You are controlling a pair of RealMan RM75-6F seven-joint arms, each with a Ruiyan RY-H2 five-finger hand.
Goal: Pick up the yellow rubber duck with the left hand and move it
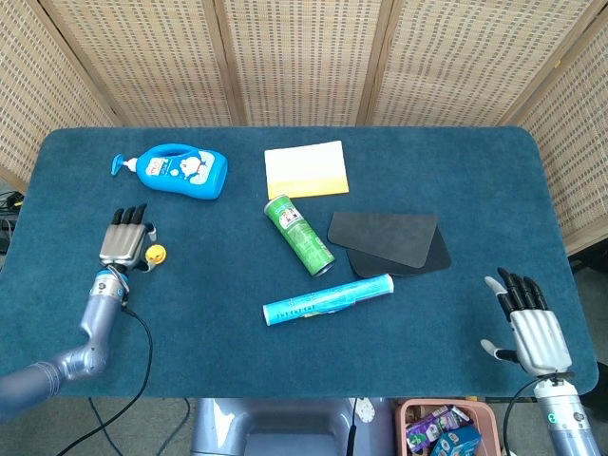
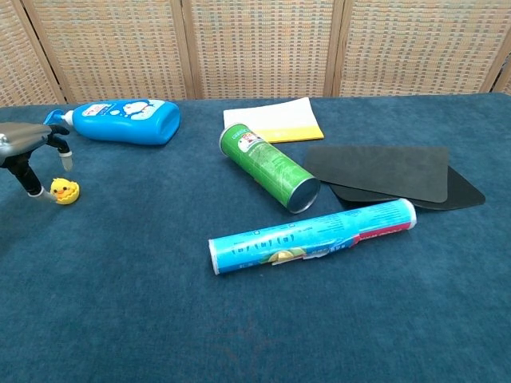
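Note:
The small yellow rubber duck (image 1: pixel 155 254) (image 2: pixel 64 190) stands on the blue cloth near the table's left edge. My left hand (image 1: pixel 126 242) (image 2: pixel 25 152) is just to the left of it, nearly level, with its fingers apart. In the chest view the thumb tip is close against the duck's left side. One fingertip (image 2: pixel 68 161) hovers a little above the duck with a visible gap. My right hand (image 1: pixel 527 323) hovers at the front right corner, fingers spread, holding nothing.
A blue lotion bottle (image 1: pixel 176 170) lies behind the duck. A yellow-and-white pad (image 1: pixel 305 169), a green can (image 1: pixel 299 234), black mats (image 1: pixel 389 240) and a blue tube (image 1: pixel 328 297) occupy the middle. A box of packets (image 1: pixel 442 427) sits below the front edge.

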